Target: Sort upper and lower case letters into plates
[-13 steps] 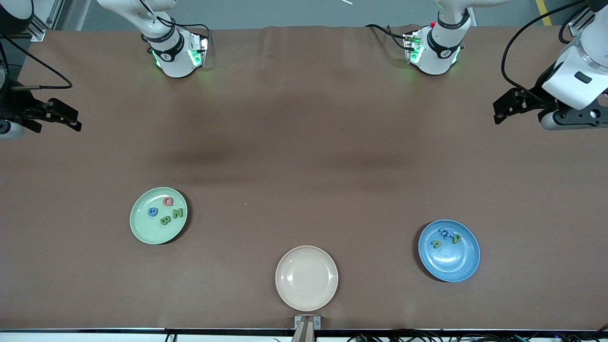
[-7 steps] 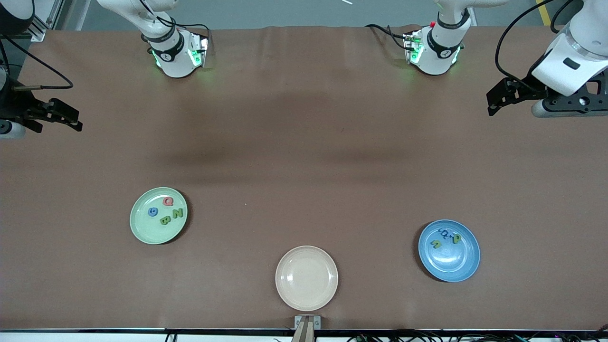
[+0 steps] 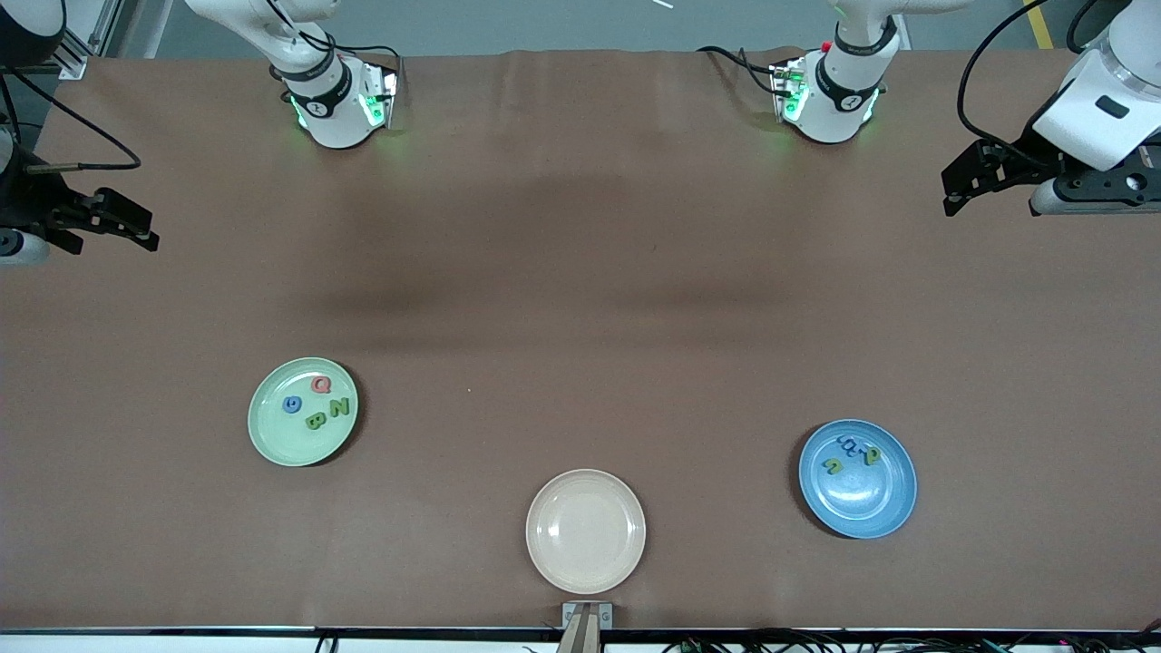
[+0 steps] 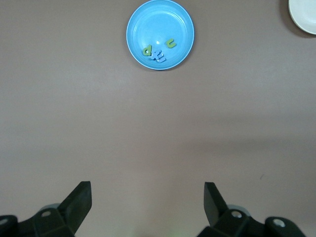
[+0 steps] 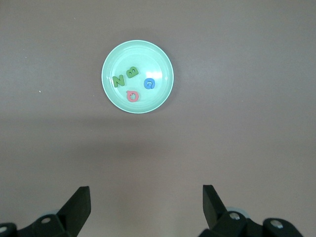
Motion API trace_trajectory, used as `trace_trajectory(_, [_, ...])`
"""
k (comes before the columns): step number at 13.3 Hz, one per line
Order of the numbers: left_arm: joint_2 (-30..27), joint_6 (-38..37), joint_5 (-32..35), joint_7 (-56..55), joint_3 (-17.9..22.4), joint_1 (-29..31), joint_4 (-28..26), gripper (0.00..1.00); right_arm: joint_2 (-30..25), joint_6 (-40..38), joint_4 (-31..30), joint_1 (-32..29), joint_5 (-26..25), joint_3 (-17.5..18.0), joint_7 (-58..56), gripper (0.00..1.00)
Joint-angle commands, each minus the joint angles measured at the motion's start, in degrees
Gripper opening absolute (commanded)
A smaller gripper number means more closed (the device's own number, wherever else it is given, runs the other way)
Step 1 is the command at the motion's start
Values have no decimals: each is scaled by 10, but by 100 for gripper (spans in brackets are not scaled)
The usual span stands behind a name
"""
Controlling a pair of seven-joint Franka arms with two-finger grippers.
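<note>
The pale mint green plate (image 3: 281, 440) (image 5: 143, 54) holds a pink Q (image 3: 320, 384) (image 5: 132, 96), a blue G (image 3: 292, 404) (image 5: 149, 84), a green B (image 3: 316, 421) (image 5: 133, 73) and a green N (image 3: 339, 407) (image 5: 118, 80). In the blue plate (image 3: 862, 503) (image 4: 153, 24) lie a green p (image 3: 872, 455) (image 4: 147, 50), a green u (image 3: 833, 466) (image 4: 171, 43) and small blue letters (image 3: 851, 443) (image 4: 159, 55) bunched together. My left gripper (image 3: 949, 193) (image 4: 147, 187) hangs open and empty over the left arm's end of the table. My right gripper (image 3: 150, 233) (image 5: 145, 190) waits open and empty over the right arm's end.
A beige plate (image 3: 586, 531) (image 4: 303, 15) with nothing in it sits nearest the front camera, between the two other plates. Both arm bases (image 3: 336, 100) (image 3: 830, 95) stand at the table's back edge. Brown cloth covers the table (image 3: 580, 299).
The left gripper has shifted a little over its end of the table, ending slightly closer to the bases' edge. The right arm, the plates and the letters have not moved.
</note>
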Motion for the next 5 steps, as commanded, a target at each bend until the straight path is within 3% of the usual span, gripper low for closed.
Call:
trace_trajectory(1, [-6,-2,-6,11,2,2,3,100,-13,9,-13,3,8,2,3,100])
trace_trajectory(5, [-5,-4,-3,11,2,2,8,100,-13,12,-12,3,8,2,3,100])
